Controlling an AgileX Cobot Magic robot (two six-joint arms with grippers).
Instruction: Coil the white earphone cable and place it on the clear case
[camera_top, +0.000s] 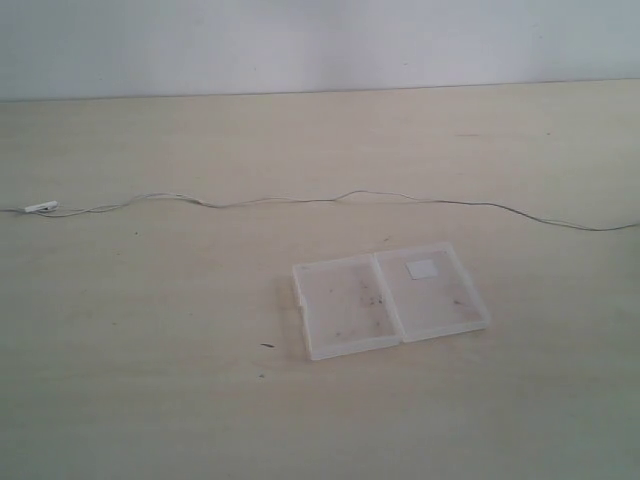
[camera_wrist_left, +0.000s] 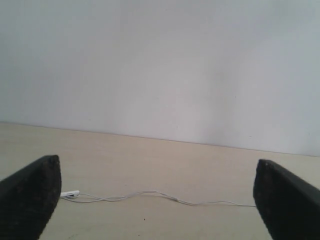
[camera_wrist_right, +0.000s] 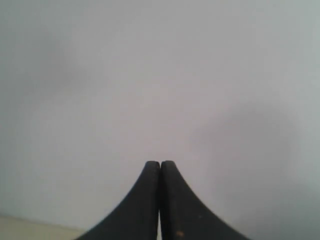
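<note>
I'm looking at a pale wooden table (camera_top: 150, 400) that is filling most of the exterior view, with a plain light wall (camera_top: 300, 40) running behind it. The case (camera_top: 335, 290) is lying open and flat, right of the table's middle, its two hinged halves sitting side by side. Beyond it and well apart from it, the cable (camera_top: 300, 201) is stretching uncoiled in a long wavy line across nearly the whole table and is running off the right edge of the view; none of it is resting on the case. The left gripper (camera_wrist_left: 156, 170) is hanging released, its two dark fingers (camera_wrist_left: 30, 200) spread wide and gripping nothing, and through that gap I'm seeing the cable (camera_wrist_left: 150, 193) lying on the table ahead. The right gripper (camera_wrist_right: 160, 170) is sitting clenched, its fingers (camera_wrist_right: 145, 200) pressed together with nothing between them, and it is pointing at the wall. Inside the case, the right half is carrying a small whitish label (camera_top: 423, 267) near its far edge. Dark specks (camera_top: 365, 300) are dotting the floors of both halves, more thickly in the left one. The cable's small white inline piece (camera_top: 41, 207) is lying at the far left of the table.
</note>
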